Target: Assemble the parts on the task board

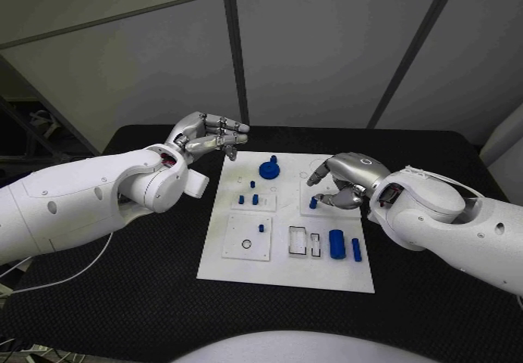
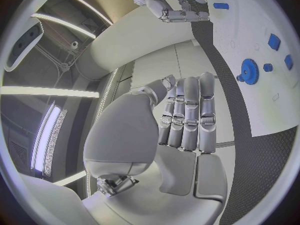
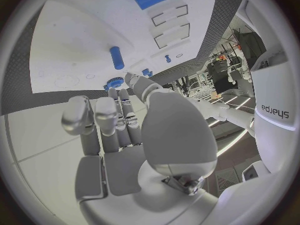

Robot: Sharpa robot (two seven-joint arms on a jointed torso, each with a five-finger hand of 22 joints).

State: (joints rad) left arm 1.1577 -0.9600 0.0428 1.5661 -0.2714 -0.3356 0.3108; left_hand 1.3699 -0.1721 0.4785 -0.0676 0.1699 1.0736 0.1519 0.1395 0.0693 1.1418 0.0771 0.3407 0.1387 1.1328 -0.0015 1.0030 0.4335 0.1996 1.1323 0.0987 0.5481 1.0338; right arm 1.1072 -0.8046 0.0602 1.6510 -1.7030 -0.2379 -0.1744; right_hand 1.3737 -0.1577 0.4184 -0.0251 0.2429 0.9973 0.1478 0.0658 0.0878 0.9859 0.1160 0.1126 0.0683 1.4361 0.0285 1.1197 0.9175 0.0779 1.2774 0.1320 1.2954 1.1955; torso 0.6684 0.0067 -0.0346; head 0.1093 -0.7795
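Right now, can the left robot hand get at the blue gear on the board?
Probably yes. The left robot hand hovers empty at the board's far left corner, the gear sits close beside it, and nothing lies between them.

Robotics lab, black table (image 1: 131,302), grey panel walls (image 1: 316,60), ceiling strip lights (image 2: 50,135)

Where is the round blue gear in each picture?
Head view: the blue gear stands near the far edge of the task board, between the two hands.
Left wrist view: the gear sits on the white board, beyond the left hand.
Right wrist view: just a sliver of it peeks past the right hand's fingertips.
Shared landmark: the white task board under it.
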